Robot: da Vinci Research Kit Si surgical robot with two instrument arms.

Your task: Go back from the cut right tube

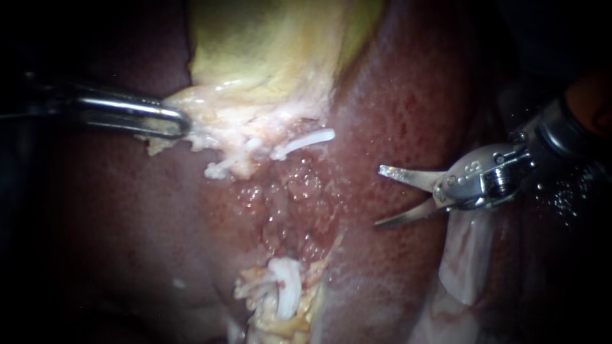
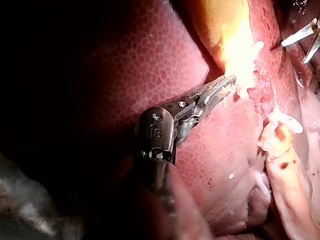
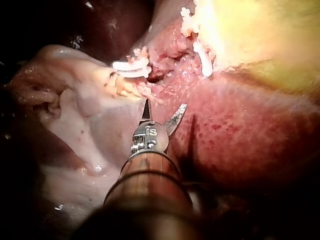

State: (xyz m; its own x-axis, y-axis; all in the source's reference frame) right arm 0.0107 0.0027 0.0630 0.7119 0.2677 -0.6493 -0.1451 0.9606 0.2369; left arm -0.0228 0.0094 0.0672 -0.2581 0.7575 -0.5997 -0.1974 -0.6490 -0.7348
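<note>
The right instrument's end effector point(image 1: 379, 196), blades open and empty, sits over the liver point(image 1: 395, 114) to the right of the cut right tube point(image 1: 311, 139), clear of it, so withdrawal should follow its shaft rightward; the left instrument point(image 1: 178, 121) holds the gallbladder point(image 1: 274, 51) edge between closed jaws

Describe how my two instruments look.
Left instrument: slender, shiny steel jaws, toothed along the inner edges, on a dark metal wrist with small screws. Right instrument: two thin, pointed silver blades like scissors, a bright hinged wrist with pins, then a dark, ringed shaft.
</note>
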